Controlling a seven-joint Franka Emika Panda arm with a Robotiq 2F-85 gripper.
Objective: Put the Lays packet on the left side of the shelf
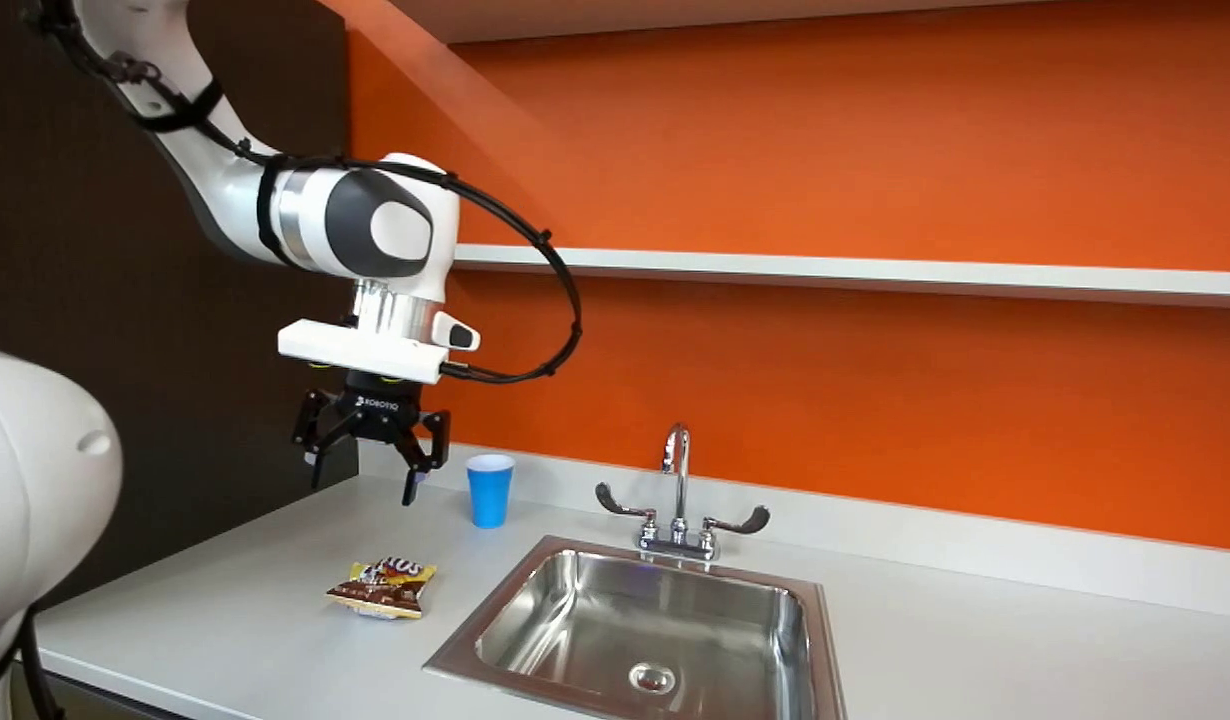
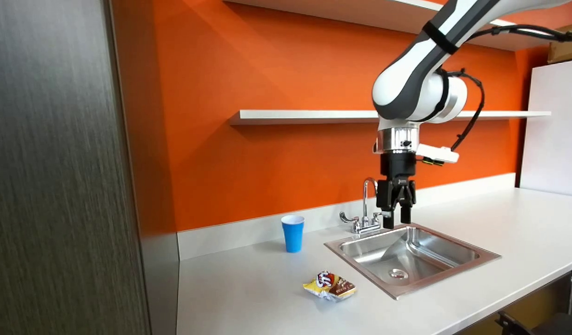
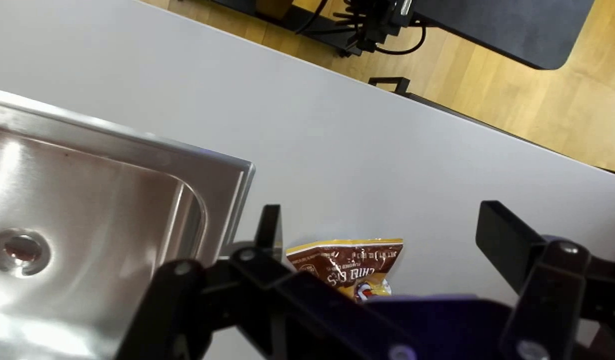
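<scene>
The Lays packet, brown-red with yellow and white marks, lies on the light grey countertop in both exterior views (image 1: 383, 590) (image 2: 330, 286). The packet also shows in the wrist view (image 3: 347, 260), partly hidden by the gripper's linkage. The white shelf (image 1: 855, 268) runs across the orange wall; its left end shows in an exterior view (image 2: 309, 116). My gripper (image 1: 363, 488) points down, open and empty, well above the countertop and below shelf height. In the wrist view the fingers (image 3: 380, 220) are wide apart, with the packet below, nearer the left finger.
A blue cup (image 1: 489, 498) stands behind the packet near the backsplash. A steel sink (image 3: 207, 162) and a faucet with two handles (image 1: 679, 500) are beside them. A dark panel (image 2: 67, 186) borders the counter's left end. Another white shelf (image 2: 314, 10) hangs higher up.
</scene>
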